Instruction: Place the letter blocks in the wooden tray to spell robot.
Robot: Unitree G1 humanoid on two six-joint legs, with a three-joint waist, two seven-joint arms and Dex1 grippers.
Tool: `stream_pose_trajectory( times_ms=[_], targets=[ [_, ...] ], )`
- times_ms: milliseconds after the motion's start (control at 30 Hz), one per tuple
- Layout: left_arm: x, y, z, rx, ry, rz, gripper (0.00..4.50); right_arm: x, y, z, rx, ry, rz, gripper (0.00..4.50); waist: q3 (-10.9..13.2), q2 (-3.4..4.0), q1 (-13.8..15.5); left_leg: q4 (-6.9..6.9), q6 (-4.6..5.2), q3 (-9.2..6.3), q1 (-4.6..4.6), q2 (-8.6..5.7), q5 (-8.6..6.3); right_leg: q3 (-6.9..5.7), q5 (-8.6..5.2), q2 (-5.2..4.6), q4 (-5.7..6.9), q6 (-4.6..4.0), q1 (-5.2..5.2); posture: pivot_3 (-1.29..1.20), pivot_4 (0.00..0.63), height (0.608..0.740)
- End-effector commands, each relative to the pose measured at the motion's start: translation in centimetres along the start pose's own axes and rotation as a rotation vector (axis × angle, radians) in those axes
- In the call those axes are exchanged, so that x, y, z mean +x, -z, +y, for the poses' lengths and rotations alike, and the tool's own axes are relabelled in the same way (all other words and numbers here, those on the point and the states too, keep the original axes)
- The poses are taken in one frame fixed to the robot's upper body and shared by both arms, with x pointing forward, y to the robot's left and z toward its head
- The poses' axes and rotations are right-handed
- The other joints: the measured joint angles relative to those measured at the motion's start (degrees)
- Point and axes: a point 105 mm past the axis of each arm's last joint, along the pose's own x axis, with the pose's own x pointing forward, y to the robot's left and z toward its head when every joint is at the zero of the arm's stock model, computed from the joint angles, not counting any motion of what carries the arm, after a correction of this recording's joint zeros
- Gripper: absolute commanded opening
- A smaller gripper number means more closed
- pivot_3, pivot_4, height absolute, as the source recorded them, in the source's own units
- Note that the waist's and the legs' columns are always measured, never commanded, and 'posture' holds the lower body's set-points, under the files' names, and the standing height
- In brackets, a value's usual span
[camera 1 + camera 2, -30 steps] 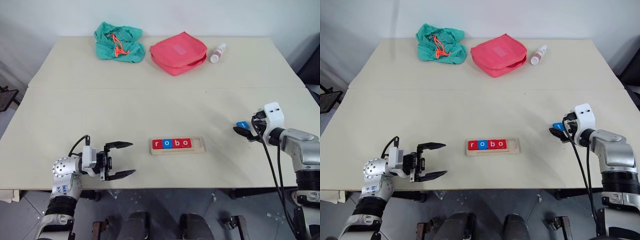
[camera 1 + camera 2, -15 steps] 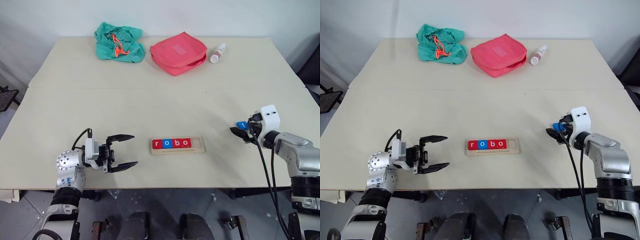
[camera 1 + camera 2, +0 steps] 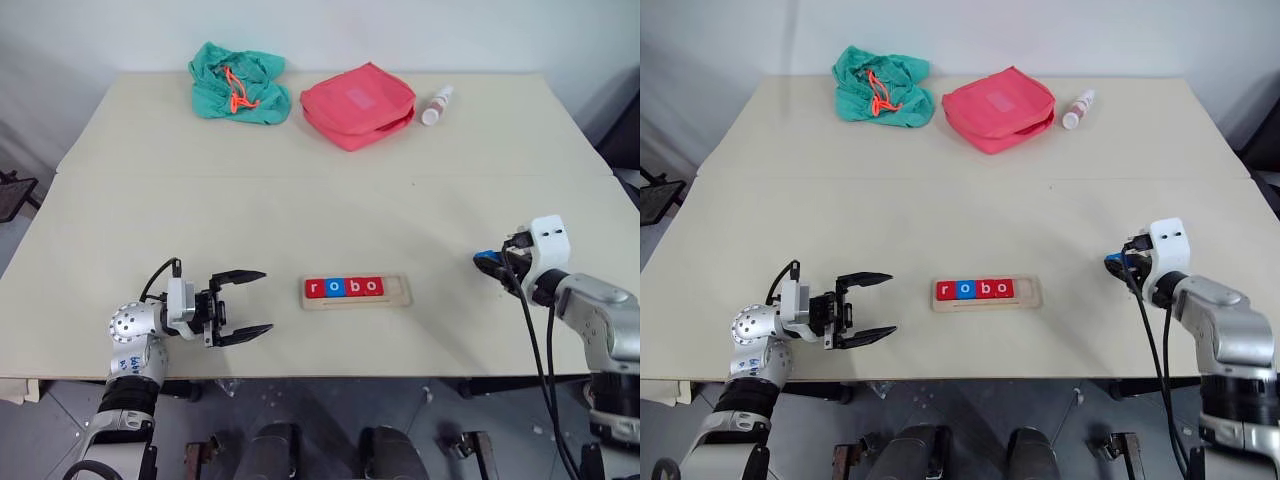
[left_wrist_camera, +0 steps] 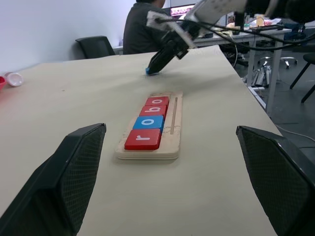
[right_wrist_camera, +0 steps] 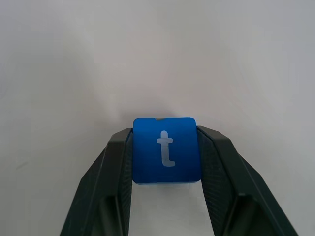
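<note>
my right claw is clenched on the blue t block, at three o'clock of the wooden tray on the counter. left claw released. a shallow pinch could let it twist, missing the free slot after "robo".

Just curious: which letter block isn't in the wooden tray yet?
The blue t block, pinched in the right gripper. The r, o, b, o blocks sit in the wooden tray.

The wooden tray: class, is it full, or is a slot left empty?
Not full. The wooden tray holds four blocks spelling r, o, b, o; its right end is bare. The t block sits between the right gripper fingers.
</note>
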Motion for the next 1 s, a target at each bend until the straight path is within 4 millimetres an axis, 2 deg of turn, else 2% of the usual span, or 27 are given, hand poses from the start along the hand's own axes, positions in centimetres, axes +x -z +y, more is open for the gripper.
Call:
stream_pose_trajectory(
  times_ms=[33,200,367,533,667,833,1000],
  targets=[
    [-0.2,0.0,-0.7,-0.001,0.070,-0.003,4.50,-1.7,-1.0,2.5,0.027,0.004,-0.060,1.47,0.0,0.00,0.0,0.01,-0.01,-0.01,0.03,0.01,-0.01,0.01,0.00,0.01,0.02,0.00,0.02,0.00,0.150,0.740],
    [0.3,0.1,-0.3,-0.005,0.091,-0.011,4.50,-2.7,1.8,3.3,0.091,0.112,-0.023,1.47,0.0,-0.01,0.6,0.06,-0.01,-0.11,0.03,-0.09,-0.01,0.08,0.00,-0.02,0.04,0.00,0.05,0.00,0.150,0.740],
    [0.4,0.0,0.1,-0.002,0.103,-0.011,4.50,-2.9,2.3,4.0,0.126,0.139,-0.026,1.47,0.0,0.00,0.4,0.06,-0.01,0.00,0.04,-0.11,-0.01,0.15,0.00,-0.01,0.04,0.00,0.02,0.00,0.150,0.740],
    [0.4,-0.1,0.2,0.002,0.105,-0.010,4.50,-2.9,2.8,3.9,0.144,0.154,-0.017,3.05,0.0,0.00,0.0,0.00,-0.01,-0.01,0.06,-0.09,-0.01,0.14,0.00,0.01,0.06,0.00,0.01,0.00,0.150,0.740],
    [0.0,-0.2,0.0,0.003,0.099,-0.004,4.50,-3.1,2.1,4.2,0.100,0.121,-0.065,4.41,0.0,0.00,0.0,-0.01,-0.01,0.00,0.06,-0.09,-0.01,0.15,0.00,0.01,0.06,0.00,0.00,0.00,0.150,0.740],
    [-0.5,-0.2,-0.4,0.001,0.089,0.005,4.50,-3.7,0.1,3.9,-0.024,-0.013,-0.099,4.47,0.0,0.00,0.0,-0.01,0.00,0.03,0.08,-0.09,-0.01,0.16,0.00,0.00,0.05,0.00,0.00,0.00,0.150,0.740],
    [-0.5,-0.2,-0.8,0.003,0.069,0.001,4.50,-3.9,0.0,4.0,-0.234,-0.222,0.016,4.47,0.0,-0.02,0.0,0.02,0.02,0.02,0.08,-0.09,-0.02,0.15,0.00,-0.01,0.00,0.00,0.08,0.00,0.150,0.740]
  ],
)
